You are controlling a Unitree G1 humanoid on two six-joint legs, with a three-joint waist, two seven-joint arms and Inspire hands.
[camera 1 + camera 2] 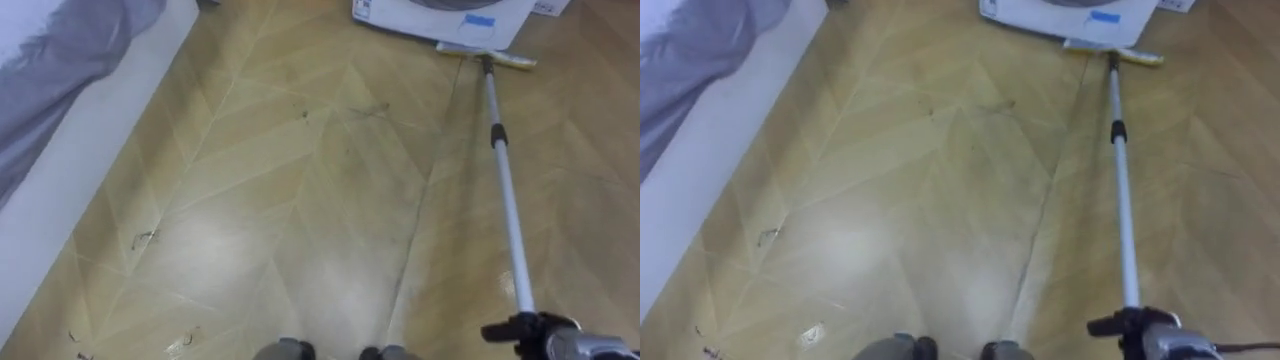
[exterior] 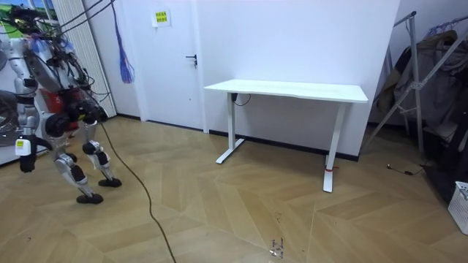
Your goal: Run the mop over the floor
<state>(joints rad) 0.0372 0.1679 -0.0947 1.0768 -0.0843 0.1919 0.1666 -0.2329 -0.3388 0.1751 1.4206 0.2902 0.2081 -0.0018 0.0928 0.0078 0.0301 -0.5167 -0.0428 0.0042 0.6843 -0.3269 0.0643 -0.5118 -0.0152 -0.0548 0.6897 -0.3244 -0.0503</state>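
The mop's silver pole (image 1: 507,190) runs from the lower right up across the wooden floor to its flat head (image 1: 487,55). The head lies against the foot of a white appliance (image 1: 440,15). My right hand (image 1: 556,342) is at the bottom right edge, curled round the pole's near end. In the room view the robot (image 2: 58,109) stands at the far left near the door. One of its hands (image 2: 25,159) hangs low at its side there; which hand it is I cannot tell.
A bed with a grey cover (image 1: 50,60) and a white side panel (image 1: 90,170) borders the floor on the left. Small bits of litter (image 1: 145,238) lie on the boards near it. A white desk (image 2: 292,91) and a clothes rack (image 2: 428,66) stand further off.
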